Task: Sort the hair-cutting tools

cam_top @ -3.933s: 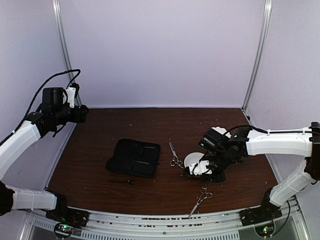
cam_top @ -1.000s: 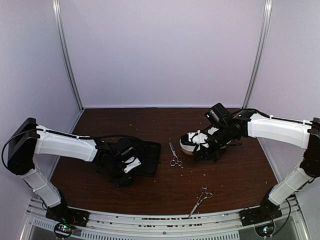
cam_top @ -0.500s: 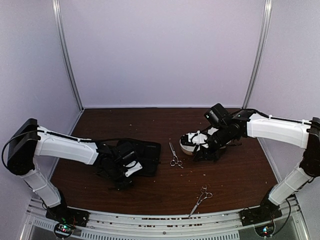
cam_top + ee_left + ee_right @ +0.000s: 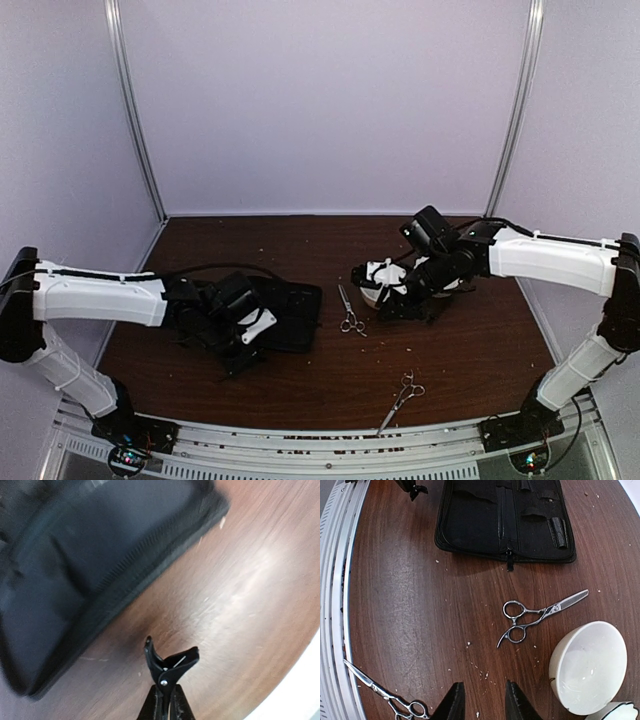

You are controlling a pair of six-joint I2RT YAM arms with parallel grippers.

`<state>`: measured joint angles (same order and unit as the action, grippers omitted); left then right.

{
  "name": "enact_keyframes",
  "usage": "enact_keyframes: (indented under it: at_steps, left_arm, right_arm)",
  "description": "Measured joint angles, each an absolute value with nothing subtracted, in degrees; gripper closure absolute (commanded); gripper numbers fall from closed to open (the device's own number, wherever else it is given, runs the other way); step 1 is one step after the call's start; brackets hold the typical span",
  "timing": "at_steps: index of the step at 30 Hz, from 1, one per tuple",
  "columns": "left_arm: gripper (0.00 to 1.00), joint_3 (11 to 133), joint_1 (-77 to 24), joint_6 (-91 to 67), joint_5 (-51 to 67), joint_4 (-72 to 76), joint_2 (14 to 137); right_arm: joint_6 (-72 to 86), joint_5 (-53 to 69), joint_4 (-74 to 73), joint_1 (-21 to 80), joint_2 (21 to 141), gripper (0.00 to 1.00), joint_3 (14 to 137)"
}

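One pair of silver scissors [image 4: 540, 617] [image 4: 347, 310] lies mid-table between the black case and a white bowl. A second pair [image 4: 380, 692] [image 4: 402, 395] lies near the front edge. My left gripper [image 4: 164, 700] [image 4: 237, 360] is shut on a thin black hair clip [image 4: 170, 664], held just above the wood beside the case's near edge. My right gripper [image 4: 484, 700] [image 4: 390, 306] hovers open over bare wood with nothing between its fingers, the mid-table scissors a little ahead of it.
The flat black case [image 4: 505, 520] [image 4: 285, 315] lies open left of centre. The white bowl [image 4: 587, 667] [image 4: 368, 283] sits just right of the mid-table scissors. A second white object's edge [image 4: 615, 711] peeks in beside it. Small crumbs dot the wood.
My left gripper has shut on the black clip and drawn back slightly with it. My right gripper has shifted a little left and narrowed slightly.
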<state>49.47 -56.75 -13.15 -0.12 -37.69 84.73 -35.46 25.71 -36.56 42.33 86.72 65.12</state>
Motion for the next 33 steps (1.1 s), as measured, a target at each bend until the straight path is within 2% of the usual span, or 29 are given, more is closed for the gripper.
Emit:
enact_keyframes:
  at_steps: [6, 11, 17, 33]
  left_arm:
    - [1.0, 54.78, -56.42, -17.34, -6.94, -42.09, 74.06]
    - [1.0, 56.25, -50.46, -22.24, -15.35, -43.9, 68.34]
    - [1.0, 53.78, -42.5, -26.17, -20.88, -42.89, 65.28]
    - [1.0, 52.69, -41.82, -27.33, -30.5, -39.55, 65.3]
  right_arm:
    - [-34.61, 23.07, -36.29, 48.23, 91.05, 0.62, 70.67]
    - [-33.89, 20.51, -36.4, 54.98, 100.49, 0.62, 79.72]
    - [-32.29, 16.51, -36.73, 61.43, 113.3, 0.63, 90.85]
    - [-33.23, 11.27, -42.41, 64.64, 128.09, 0.64, 108.09]
